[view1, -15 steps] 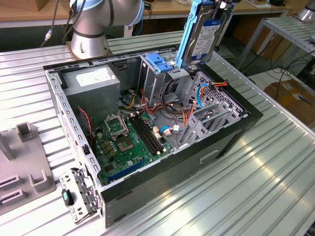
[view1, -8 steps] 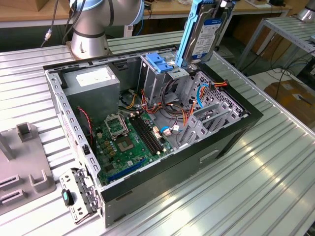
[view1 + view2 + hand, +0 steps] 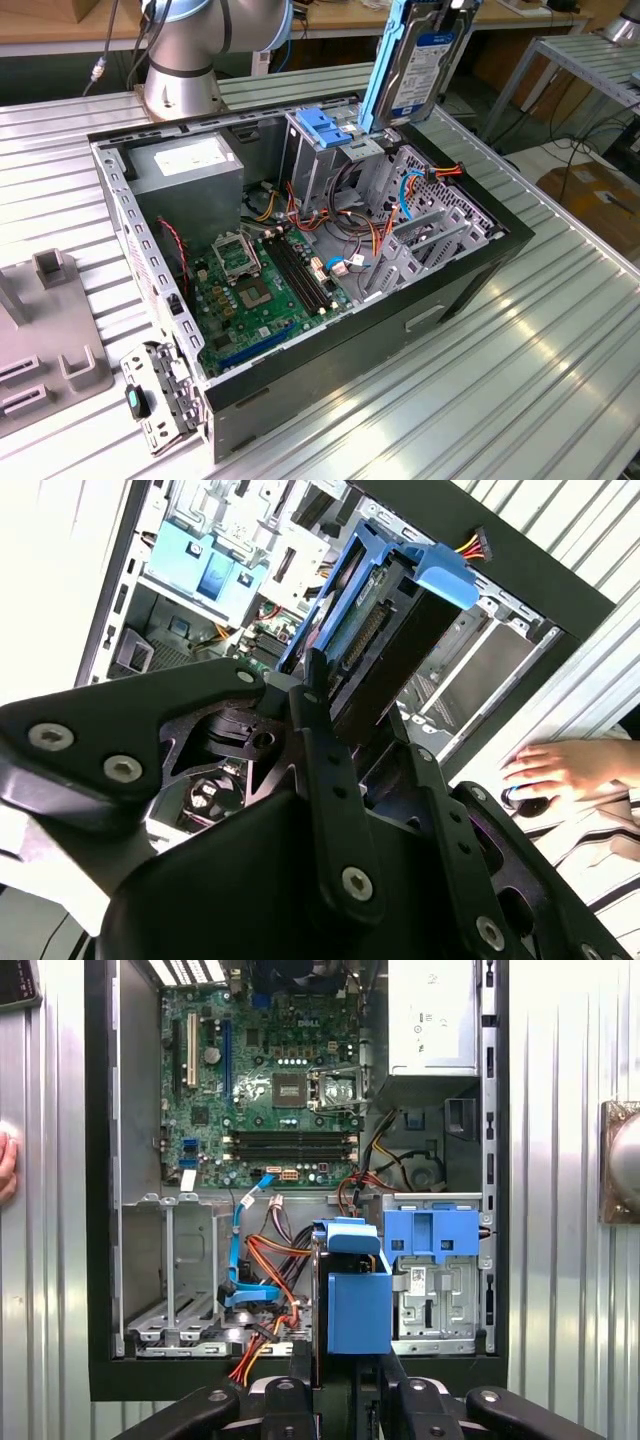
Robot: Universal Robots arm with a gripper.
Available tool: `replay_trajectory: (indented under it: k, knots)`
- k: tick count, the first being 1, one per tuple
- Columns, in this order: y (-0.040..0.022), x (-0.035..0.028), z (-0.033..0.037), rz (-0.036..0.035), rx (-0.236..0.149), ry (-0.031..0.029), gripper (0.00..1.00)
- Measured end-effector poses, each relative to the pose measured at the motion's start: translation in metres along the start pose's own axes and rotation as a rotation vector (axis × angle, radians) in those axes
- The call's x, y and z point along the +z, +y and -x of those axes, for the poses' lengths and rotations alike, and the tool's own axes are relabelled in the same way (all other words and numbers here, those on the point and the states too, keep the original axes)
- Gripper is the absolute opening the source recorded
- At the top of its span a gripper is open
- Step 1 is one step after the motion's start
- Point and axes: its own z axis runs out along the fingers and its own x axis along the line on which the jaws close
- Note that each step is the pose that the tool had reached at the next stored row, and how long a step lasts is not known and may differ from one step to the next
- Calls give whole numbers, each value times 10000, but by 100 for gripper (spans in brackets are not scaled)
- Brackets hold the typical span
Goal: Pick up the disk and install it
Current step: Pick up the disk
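Observation:
The disk (image 3: pixel 415 60), a grey metal slab in a bright blue carrier rail, hangs on edge above the back right part of the open computer case (image 3: pixel 400 320). In the second wrist view the disk (image 3: pixel 375 630) sits between the black fingers (image 3: pixel 325 760) of my gripper (image 3: pixel 355 720), which is shut on it. In the first wrist view the disk (image 3: pixel 355 1300) is seen end-on above my gripper (image 3: pixel 345 1375), just beside the metal drive cage (image 3: pixel 435 1300) with its blue latch (image 3: pixel 430 1232).
Inside the case lie the green motherboard (image 3: pixel 250 290), the power supply (image 3: pixel 190 165) and loose coloured cables (image 3: pixel 350 250). The arm's base (image 3: pixel 185 60) stands behind the case. A grey fixture (image 3: pixel 45 340) lies at the exterior view's left. A person's hand (image 3: pixel 560 770) rests beside the case.

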Motion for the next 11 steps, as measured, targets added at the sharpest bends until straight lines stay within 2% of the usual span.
replay_trajectory:
  k: [6,8,11]
  knots:
    - [-1,0,-138,0,0,0,35]
    - [-1,-1,-231,0,0,1,35]
    - [-1,-1,-332,0,0,1,35]
